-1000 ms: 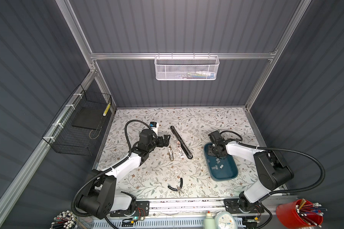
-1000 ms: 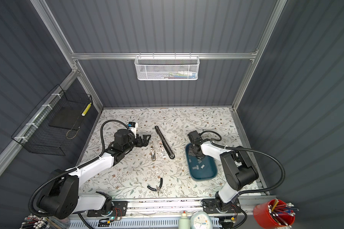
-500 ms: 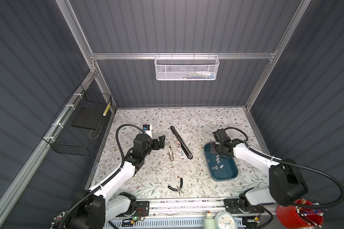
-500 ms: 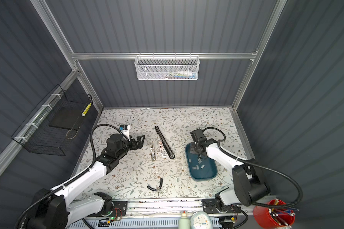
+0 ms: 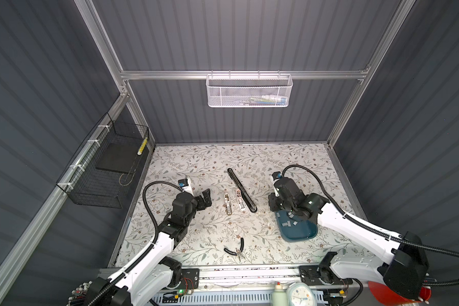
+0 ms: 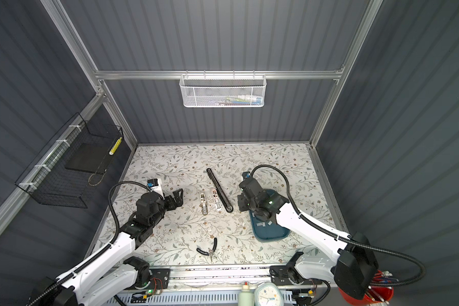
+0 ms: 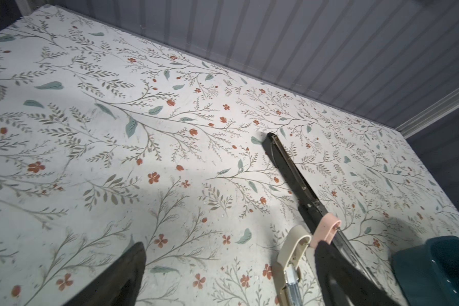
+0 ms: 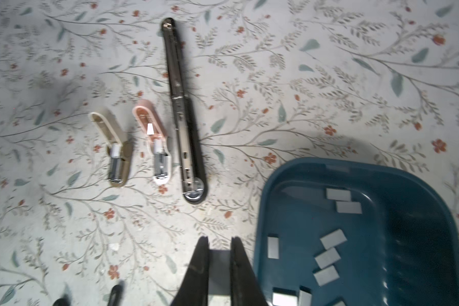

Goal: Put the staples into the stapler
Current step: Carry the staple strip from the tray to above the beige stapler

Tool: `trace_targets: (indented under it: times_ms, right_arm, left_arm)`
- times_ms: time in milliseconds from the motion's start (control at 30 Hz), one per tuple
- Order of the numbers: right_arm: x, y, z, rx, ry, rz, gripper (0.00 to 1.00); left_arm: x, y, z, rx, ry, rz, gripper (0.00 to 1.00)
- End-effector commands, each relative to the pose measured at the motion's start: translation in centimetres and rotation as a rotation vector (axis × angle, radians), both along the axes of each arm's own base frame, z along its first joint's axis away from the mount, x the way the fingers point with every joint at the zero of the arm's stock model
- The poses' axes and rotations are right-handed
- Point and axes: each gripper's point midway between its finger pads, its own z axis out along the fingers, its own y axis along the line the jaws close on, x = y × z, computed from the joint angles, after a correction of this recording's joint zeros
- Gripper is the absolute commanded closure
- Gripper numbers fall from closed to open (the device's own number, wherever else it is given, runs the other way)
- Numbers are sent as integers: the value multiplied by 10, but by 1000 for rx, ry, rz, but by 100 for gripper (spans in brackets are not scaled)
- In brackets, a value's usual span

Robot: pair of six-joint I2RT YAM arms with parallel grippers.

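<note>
Pinching a grey staple strip [image 8: 219,267] between its closed fingers, the right gripper [image 8: 220,239] is over the flowered table [image 5: 196,164], just beside the teal tray [image 8: 265,212]. The right wrist view shows the strip filling the narrow gap between the two dark fingers. In both top views this gripper [image 5: 273,205] sits right of centre, at the upper left corner of the tray [image 5: 297,239] and near the lower end of the black stapler [image 5: 241,189]. The rest of the staples [image 8: 331,239] lie flat and scattered on the tray floor, a few touching.

The black stapler [image 8: 183,106] lies opened out as one long bar at the centre of each top view. It slants from upper left to lower right with its metal channel facing up. Just left of it lie two small staplers, a pink one [image 5: 239,202] and a beige one [image 5: 227,203], both opened.

The left gripper [image 5: 206,198] is left of centre in both top views. Its jaws are spread wide and hold nothing, and it points toward the beige stapler but is apart from it. Black-handled pliers [image 5: 236,250] lie near the lower edge of the table, well apart from both grippers.
</note>
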Motion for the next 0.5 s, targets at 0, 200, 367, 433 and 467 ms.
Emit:
trace_targets:
  times_ms: [0, 200, 367, 433, 467]
  right_arm:
    - [-1, 35, 17, 40, -56, 64, 90]
    - [-1, 108, 11, 96, -81, 196, 90]
    - [6, 143, -11, 115, -52, 210, 91]
    - [8, 151, -20, 117, -40, 198, 91]
    - [10, 152, -23, 118, -36, 188, 91]
  left_arm:
    - [-5, 21, -8, 67, -7, 82, 1]
    - [-8, 28, -17, 102, -3, 98, 1]
    - [-5, 38, -31, 91, 39, 145, 1]
    - [-3, 37, -33, 75, 48, 131, 1]
    - [-2, 37, -34, 74, 51, 131, 1]
